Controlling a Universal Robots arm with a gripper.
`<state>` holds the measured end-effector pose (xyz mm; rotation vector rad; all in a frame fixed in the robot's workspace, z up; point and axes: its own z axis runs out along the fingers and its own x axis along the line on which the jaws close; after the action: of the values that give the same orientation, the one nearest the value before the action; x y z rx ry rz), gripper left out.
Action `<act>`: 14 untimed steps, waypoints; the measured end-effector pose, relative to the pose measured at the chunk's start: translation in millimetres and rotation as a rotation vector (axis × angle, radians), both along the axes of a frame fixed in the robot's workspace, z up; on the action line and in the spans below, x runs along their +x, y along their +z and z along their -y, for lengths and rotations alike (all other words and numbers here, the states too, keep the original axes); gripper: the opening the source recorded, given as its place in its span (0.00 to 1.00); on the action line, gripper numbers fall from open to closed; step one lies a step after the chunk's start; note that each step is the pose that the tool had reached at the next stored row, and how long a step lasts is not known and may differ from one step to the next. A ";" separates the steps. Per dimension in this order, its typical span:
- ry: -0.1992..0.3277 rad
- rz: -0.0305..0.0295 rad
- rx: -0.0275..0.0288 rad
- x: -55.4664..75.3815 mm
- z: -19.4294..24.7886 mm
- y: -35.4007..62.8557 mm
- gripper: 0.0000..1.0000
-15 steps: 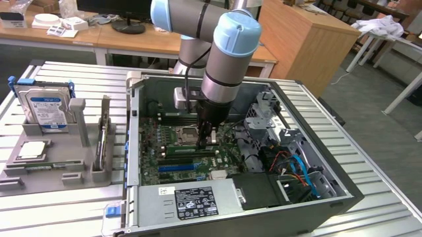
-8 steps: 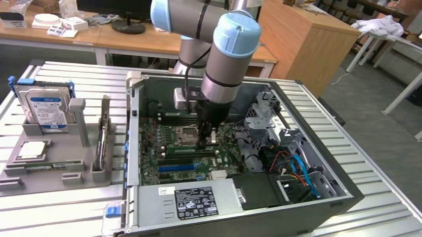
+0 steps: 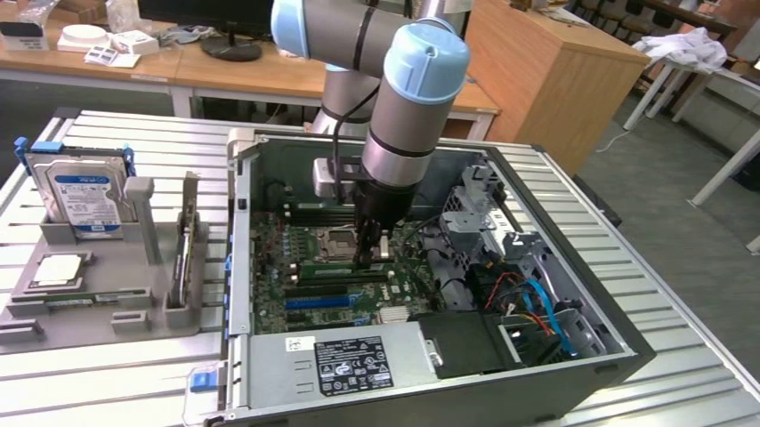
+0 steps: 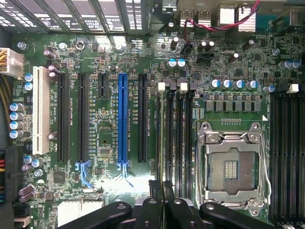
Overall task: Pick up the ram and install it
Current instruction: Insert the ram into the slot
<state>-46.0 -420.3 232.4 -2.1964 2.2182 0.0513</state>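
Here, tool (image 4: 160, 188) clamped on the ram (image 4: 161, 138), edge-on, at the memory slots (image 4: 179, 138), beside socket (image 4: 231, 167)

arm tubes (image 3: 398, 147): smooth silver-grey metal cylinders; the one straight above the pincer (image 3: 377, 252) has a brushed sheen.
joint caps (image 3: 422, 58): rounded, glossy, pale blue, higher up from the pincer.
cable (image 3: 337, 142): thin and black, running along the tube above the pincer.
box (image 3: 333, 178): pale grey and squarish, fixed to the wrist just above the pincer and to one side of it.
pincer (image 4: 161, 188): matt black, slim, with linkage bars fanning out behind the tips.
pivot pins (image 4: 119, 207): round and grey, one on each bar.
fingers (image 4: 153, 188): black, narrow, flat-faced.
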 end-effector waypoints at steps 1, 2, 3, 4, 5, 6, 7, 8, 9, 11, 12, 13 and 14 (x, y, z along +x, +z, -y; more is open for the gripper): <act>0.000 0.0001 0.0003 0.0 0.0 -0.4 0.12; 0.000 0.0001 0.0002 0.0 0.0 -0.7 0.12; 0.000 0.0000 0.0000 0.0 0.0 -0.8 0.12; 0.000 0.0000 0.0000 0.0 0.0 -0.8 0.12; 0.000 0.0000 -0.0001 0.0 0.0 -0.8 0.12; 0.000 0.0000 -0.0001 0.0 0.0 -0.8 0.12; 0.000 0.0001 0.0001 0.0 0.0 -0.9 0.12; 0.000 0.0002 0.0004 0.0 -0.3 -1.1 0.12; 0.000 0.0002 0.0004 0.0 -0.4 -1.1 0.12; 0.000 0.0001 0.0002 0.0 -0.4 -1.0 0.12; 0.000 0.0001 0.0002 0.0 -0.4 -1.0 0.12; 0.000 0.0000 0.0000 0.0 -0.3 -1.1 0.12; 0.000 0.0000 0.0000 -0.1 -0.3 -1.5 0.12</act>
<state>-46.1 -419.9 230.9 -2.1964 2.2182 0.0513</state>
